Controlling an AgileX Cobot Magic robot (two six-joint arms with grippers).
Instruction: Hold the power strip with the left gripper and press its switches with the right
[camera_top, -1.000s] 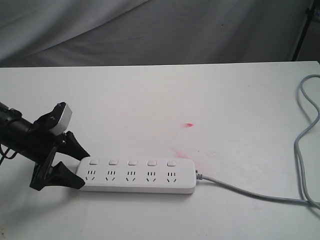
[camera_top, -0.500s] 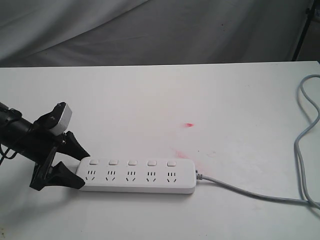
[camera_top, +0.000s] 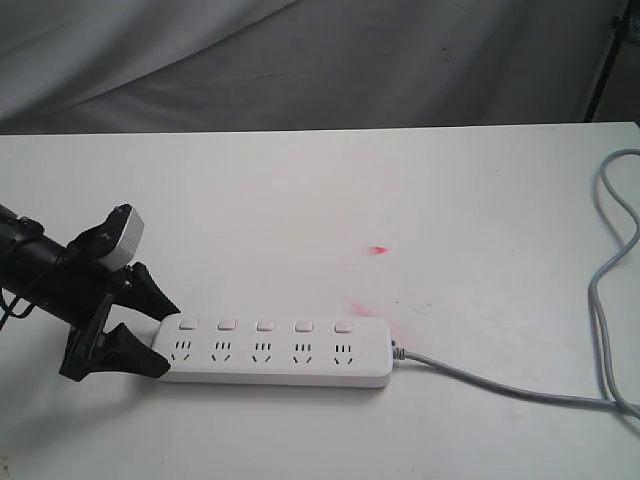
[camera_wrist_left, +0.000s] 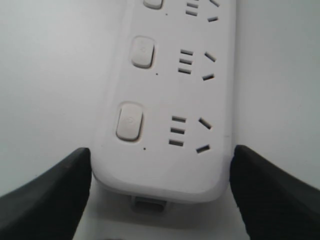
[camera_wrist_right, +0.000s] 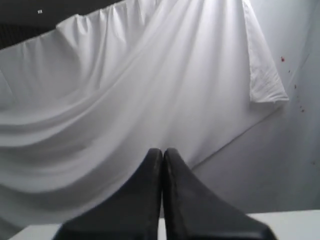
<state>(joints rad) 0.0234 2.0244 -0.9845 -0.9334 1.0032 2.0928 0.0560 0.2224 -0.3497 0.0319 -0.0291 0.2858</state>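
The white power strip (camera_top: 270, 352) lies flat near the table's front, its switches (camera_top: 264, 325) in a row along the far side. Its grey cable (camera_top: 500, 388) runs off to the right. My left gripper (camera_top: 168, 342) is at the strip's left end, one finger on each long side. In the left wrist view its fingers (camera_wrist_left: 65, 185) touch both edges of the power strip (camera_wrist_left: 165, 165), with the nearest switch (camera_wrist_left: 129, 121) just ahead. My right gripper (camera_wrist_right: 162, 150) is shut on nothing and faces the white cloth. The exterior view does not show it.
The cable loops up along the table's right edge (camera_top: 610, 230). Faint red marks (camera_top: 378, 249) stain the white table behind the strip. A white cloth backdrop (camera_top: 300, 60) hangs behind the table, and a black stand (camera_top: 608, 60) is at the top right.
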